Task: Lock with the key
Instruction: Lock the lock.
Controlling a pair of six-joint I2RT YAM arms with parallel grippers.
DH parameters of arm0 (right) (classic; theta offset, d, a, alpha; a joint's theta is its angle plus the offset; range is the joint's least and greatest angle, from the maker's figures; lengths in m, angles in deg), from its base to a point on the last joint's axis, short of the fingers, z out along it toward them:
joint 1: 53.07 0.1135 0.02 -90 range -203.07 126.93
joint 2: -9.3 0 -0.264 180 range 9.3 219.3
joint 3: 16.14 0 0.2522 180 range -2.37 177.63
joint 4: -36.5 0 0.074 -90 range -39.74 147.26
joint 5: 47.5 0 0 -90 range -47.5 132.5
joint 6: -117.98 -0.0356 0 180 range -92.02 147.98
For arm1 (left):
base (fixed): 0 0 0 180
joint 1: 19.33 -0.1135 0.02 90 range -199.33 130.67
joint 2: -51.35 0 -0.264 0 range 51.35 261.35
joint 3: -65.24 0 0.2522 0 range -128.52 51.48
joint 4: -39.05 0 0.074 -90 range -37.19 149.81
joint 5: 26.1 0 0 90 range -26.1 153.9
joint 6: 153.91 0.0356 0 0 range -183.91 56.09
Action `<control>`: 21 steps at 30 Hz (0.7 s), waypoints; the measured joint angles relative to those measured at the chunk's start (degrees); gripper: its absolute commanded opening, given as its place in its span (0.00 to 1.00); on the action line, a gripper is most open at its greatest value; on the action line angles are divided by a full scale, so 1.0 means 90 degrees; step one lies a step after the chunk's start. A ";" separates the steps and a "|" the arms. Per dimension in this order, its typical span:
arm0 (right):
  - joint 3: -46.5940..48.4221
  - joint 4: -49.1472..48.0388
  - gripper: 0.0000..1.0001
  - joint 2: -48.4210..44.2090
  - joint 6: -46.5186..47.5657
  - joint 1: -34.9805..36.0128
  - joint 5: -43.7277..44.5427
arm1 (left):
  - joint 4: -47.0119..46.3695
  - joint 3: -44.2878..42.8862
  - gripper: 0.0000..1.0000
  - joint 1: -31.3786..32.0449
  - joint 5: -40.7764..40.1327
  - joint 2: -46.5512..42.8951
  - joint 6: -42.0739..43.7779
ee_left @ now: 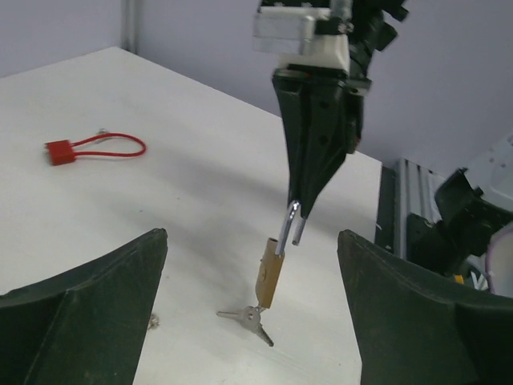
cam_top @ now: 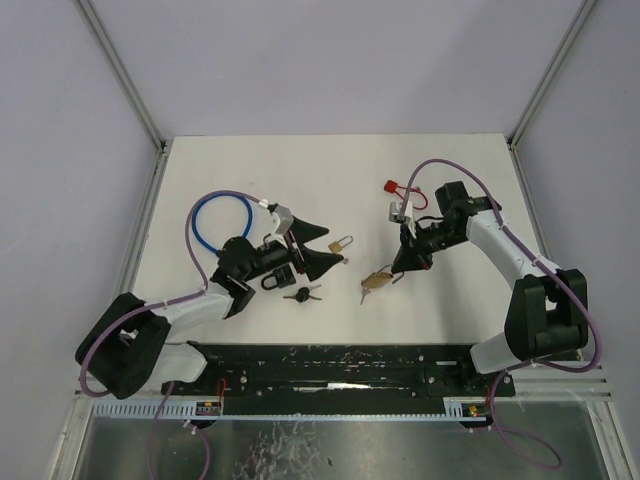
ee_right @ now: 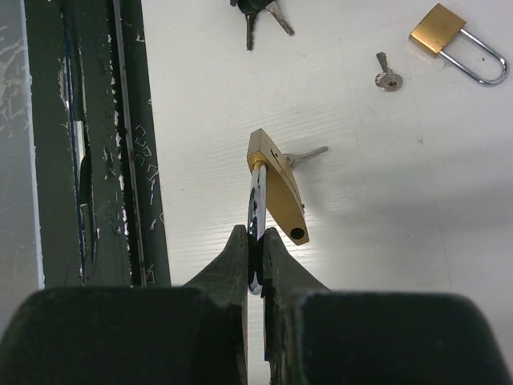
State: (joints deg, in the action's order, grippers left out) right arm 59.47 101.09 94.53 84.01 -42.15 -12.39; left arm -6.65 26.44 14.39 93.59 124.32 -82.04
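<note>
Watching top: my right gripper (cam_top: 405,262) pinches the brass padlock (cam_top: 377,281) at mid-front of the table (cam_top: 300,170), left gripper (cam_top: 330,248) spread wide, nothing held | left wrist: padlock hangs by its shackle (ee_left: 282,233), key (ee_left: 250,317) in its base | right wrist: fingers (ee_right: 232,265) clenched on shackle

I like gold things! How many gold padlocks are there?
2. One gold padlock hangs by its shackle from the right gripper; the other lies on the table near a loose key. Arms may hide more.
</note>
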 measured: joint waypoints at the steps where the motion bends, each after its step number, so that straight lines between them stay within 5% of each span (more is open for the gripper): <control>1: 0.0002 0.0044 0.00 0.0002 0.0002 -0.0012 -0.0022 | -0.0146 0.0010 0.83 0.0024 0.0160 0.0126 -0.0051; 11: 0.0015 0.0153 0.00 0.0005 0.0015 -0.0058 -0.0119 | -0.1331 0.0991 0.82 0.1426 -0.0185 0.1389 0.1421; 21: 0.0168 0.0223 0.00 0.0024 0.0109 0.0270 -0.0036 | -0.2613 0.1185 0.81 0.2198 -0.1360 0.3196 0.1634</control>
State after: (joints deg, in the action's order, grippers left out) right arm 60.98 103.10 94.75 85.00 -39.73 -12.72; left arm -30.17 37.11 34.17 81.35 153.08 -67.33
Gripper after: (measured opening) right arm 0.069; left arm 0.813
